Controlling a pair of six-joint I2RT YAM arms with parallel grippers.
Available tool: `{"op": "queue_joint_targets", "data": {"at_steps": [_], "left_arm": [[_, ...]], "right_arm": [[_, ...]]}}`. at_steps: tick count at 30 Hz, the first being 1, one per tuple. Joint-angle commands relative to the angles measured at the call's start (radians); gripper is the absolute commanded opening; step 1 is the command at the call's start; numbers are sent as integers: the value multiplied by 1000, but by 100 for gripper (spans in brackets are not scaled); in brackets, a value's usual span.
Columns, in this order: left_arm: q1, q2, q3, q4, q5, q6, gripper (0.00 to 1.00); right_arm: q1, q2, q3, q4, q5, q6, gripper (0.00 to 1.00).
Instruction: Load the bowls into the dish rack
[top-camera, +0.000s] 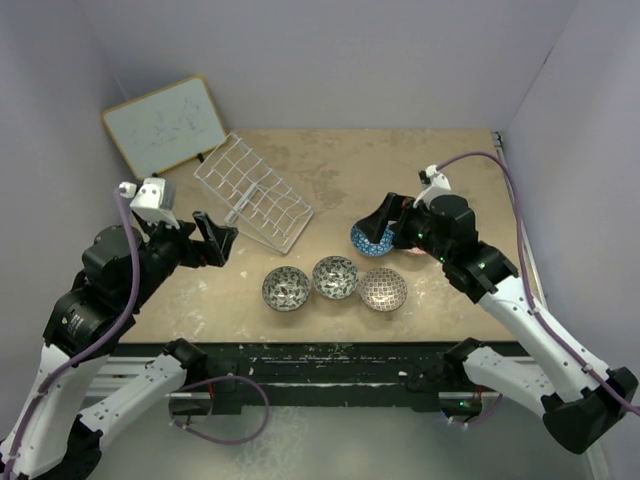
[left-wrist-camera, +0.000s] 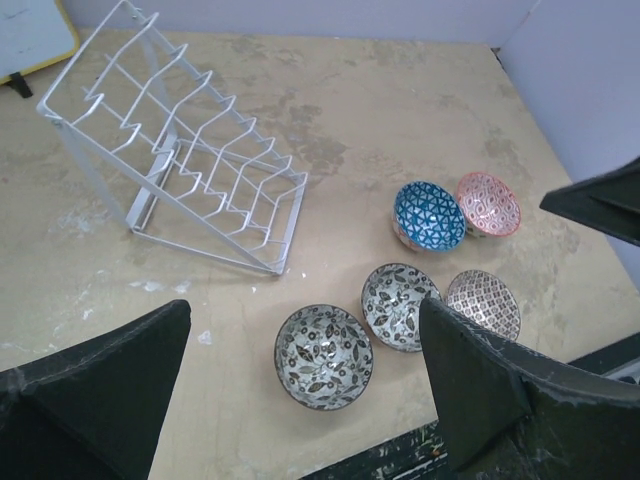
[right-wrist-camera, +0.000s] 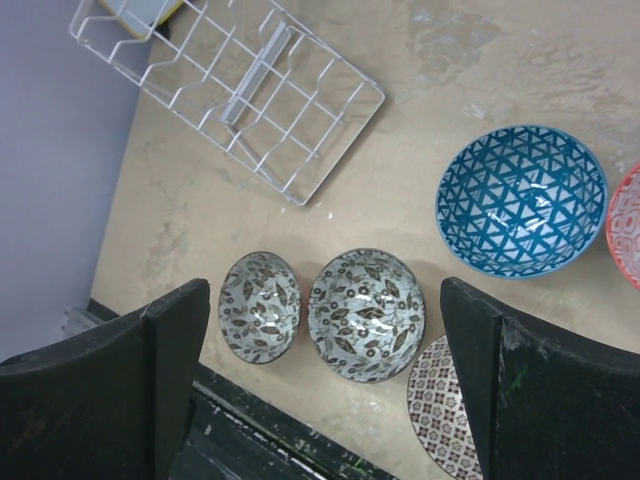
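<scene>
Looking from the top: dish rack (top-camera: 253, 193) at far left; three bowls (top-camera: 335, 277) in a row near the front edge; blue bowl (top-camera: 362, 241) partly covered by the right gripper (top-camera: 378, 228). Left wrist: left gripper (left-wrist-camera: 300, 350) spread wide; five bowls on the table (left-wrist-camera: 400, 100), apart from the rack. Right wrist: jaws wide apart; pink bowl (right-wrist-camera: 628, 225) cut off at frame edge.

A worn tan table (top-camera: 400, 170) fills the middle of the scene, its top mottled with pale blotches and scuffs. Its near edge (top-camera: 320, 352) is black and chipped with white flecks. Plain pale lavender panels enclose it: a back wall (top-camera: 330, 60), a left wall (top-camera: 40, 120) and a right wall (top-camera: 590, 120). A wood-framed whiteboard (top-camera: 165, 125) with faint marks leans in the far left corner. The light is even and casts soft shadows.
</scene>
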Motion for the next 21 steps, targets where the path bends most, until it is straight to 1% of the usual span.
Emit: {"op": "queue_joint_targets", "data": {"at_steps": [1,6,10,11,15,18,21], "left_arm": [[-3,-43,-8,58,96,139,99],[-3,-137,-50,72,63,174,99],[-3,-160,-43,38,19,161,99],[-3,-161,-39,26,4,159,99],[-3,-170,-22,-13,-35,162,99],[-3,-178,-12,-32,-35,165,99],[-2,-174,11,-61,-28,166,99]], "right_arm": [[1,32,10,35,62,-60,98],[1,127,42,27,75,-75,87],[5,218,71,30,98,-81,78],[8,241,108,32,105,-83,77],[31,346,168,31,165,-83,76],[44,435,217,12,214,-82,75],[59,512,259,-8,270,-74,72]]}}
